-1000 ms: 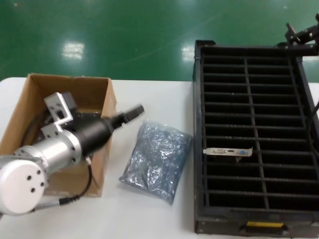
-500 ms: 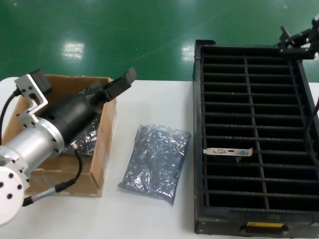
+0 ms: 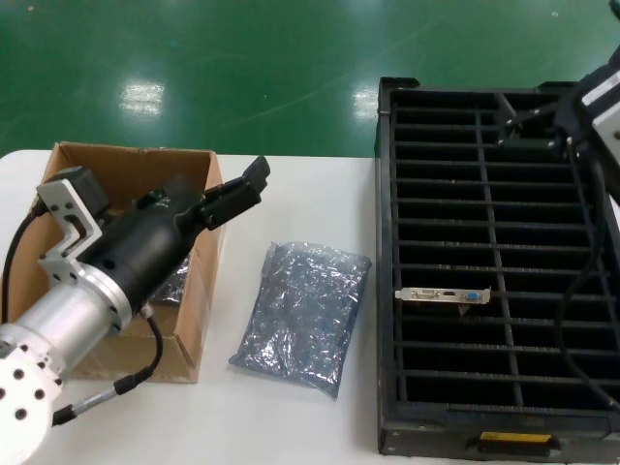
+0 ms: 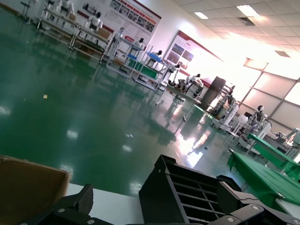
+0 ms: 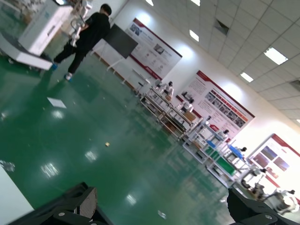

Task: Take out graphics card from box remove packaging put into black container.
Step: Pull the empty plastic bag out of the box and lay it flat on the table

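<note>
Although the graphics card (image 3: 443, 294) already stands on edge in a slot of the black container (image 3: 387, 252), with only its narrow silver bracket and blue port showing, it looks light, stiff and fragile; any regrasp is best taken on the metal bracket, not the board. Its crinkled grey-silver anti-static bag (image 3: 302, 314) lies flat on the white counter (image 3: 310, 194) between the brown corrugated box (image 3: 199, 320) and the container, apart from both. That bag looks thin, limp and slippery, so a pinch at an edge or corner would suit it. Inside the box, something shiny and crinkled shows beneath the arm, but I cannot tell what it is.

Over the box's far corner hangs the left tool (image 3: 235, 192), its black fingers spread apart and empty. The right tool (image 3: 523, 121) hovers above the far end of the container's ribbed, narrow slots; it is open and empty.
</note>
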`<state>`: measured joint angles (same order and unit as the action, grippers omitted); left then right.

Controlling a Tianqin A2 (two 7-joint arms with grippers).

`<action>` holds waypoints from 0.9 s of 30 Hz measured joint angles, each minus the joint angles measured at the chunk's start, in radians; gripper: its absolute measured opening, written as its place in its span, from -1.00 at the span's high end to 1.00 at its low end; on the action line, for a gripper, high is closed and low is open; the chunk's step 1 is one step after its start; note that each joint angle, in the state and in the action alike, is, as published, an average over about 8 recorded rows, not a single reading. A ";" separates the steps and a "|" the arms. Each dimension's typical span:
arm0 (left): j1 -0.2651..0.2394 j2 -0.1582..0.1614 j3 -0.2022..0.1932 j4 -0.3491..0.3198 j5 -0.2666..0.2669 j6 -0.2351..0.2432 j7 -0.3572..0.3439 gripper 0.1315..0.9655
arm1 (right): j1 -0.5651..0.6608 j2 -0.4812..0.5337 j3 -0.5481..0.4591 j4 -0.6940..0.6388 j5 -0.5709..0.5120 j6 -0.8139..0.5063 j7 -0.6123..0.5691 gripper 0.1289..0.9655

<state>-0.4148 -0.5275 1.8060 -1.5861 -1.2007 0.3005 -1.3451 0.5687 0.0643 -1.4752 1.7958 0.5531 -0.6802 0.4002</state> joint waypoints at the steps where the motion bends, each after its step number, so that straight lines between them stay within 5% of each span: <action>1: 0.007 0.004 -0.004 0.000 -0.010 -0.005 0.023 -0.82 | -0.010 0.004 -0.002 -0.003 0.021 0.012 -0.007 -1.00; 27: 0.189 0.104 -0.094 -0.006 -0.273 -0.137 0.612 -1.00 | -0.259 0.107 -0.057 -0.089 0.568 0.310 -0.182 -1.00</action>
<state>-0.2259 -0.4239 1.7121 -1.5924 -1.4736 0.1636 -0.7326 0.3097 0.1717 -1.5321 1.7066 1.1209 -0.3705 0.2180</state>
